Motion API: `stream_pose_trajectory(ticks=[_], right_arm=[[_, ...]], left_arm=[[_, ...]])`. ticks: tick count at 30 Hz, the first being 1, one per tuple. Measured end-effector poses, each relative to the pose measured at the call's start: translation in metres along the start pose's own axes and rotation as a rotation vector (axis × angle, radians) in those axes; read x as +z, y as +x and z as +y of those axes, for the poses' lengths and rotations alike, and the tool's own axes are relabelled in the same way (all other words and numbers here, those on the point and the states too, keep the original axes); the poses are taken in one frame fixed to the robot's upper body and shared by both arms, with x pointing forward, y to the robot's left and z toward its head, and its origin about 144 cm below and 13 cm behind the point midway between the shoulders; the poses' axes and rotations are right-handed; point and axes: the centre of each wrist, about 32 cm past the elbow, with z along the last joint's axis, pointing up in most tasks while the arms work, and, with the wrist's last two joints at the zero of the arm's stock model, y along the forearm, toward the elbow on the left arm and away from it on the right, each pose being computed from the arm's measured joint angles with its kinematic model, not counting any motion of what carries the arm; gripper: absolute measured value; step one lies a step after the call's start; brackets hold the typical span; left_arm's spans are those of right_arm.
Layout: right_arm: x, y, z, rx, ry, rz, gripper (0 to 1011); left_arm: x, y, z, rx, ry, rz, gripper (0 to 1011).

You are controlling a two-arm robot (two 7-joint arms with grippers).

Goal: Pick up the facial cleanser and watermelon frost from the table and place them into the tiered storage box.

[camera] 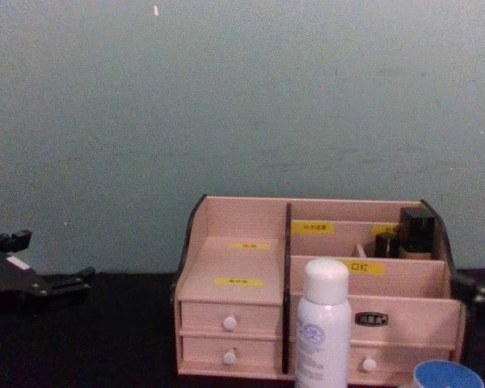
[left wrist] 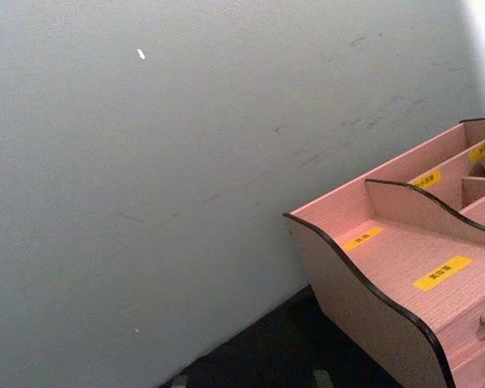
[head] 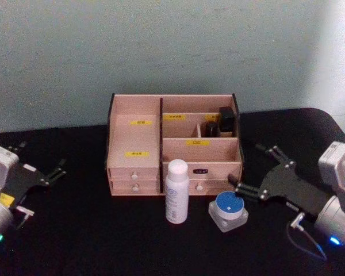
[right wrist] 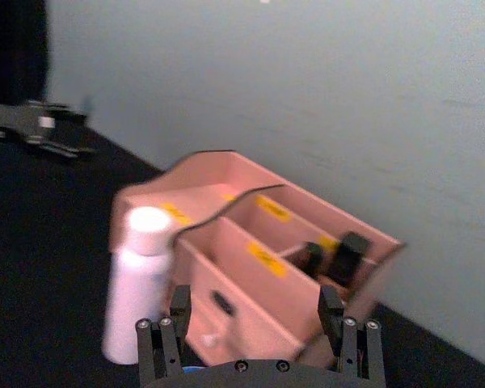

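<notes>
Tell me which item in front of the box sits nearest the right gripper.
The squat blue-lidded jar, just beside the right gripper; the tall white bottle stands farther to the left.

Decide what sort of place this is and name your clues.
Likely a robot test bench staged as a vanity: a black table against a bare wall, a tiered storage box with a white bottle and blue-lidded jar before it, the left pincer and right pincer open at either side.

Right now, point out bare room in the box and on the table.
Free: both left stepped tiers of the tiered storage box, and the black table between the left pincer and the white bottle. Crowded: the back-right compartment holding dark items, and the table around the blue-lidded jar and right pincer.
</notes>
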Motion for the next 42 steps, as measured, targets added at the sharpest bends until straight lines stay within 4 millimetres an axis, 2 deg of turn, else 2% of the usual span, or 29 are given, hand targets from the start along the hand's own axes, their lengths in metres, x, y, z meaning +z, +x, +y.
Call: stream_pose_trajectory(ticks=[10,16,42], right_arm=[[-0.004,-0.015,0.01,0.17,-0.011,0.073,1002],[-0.009,-0.022,0.019,0.21,-0.028,0.098,1002],[-0.013,-0.032,0.068,0.227,-0.084,0.173,1002]], left_arm=[[0.0,0.0,0.0,0.0,0.0,0.0,1001],[0.0,0.0,0.0,0.0,0.0,0.0,1001],[0.0,0.0,0.0,0.0,0.0,0.0,1001]])
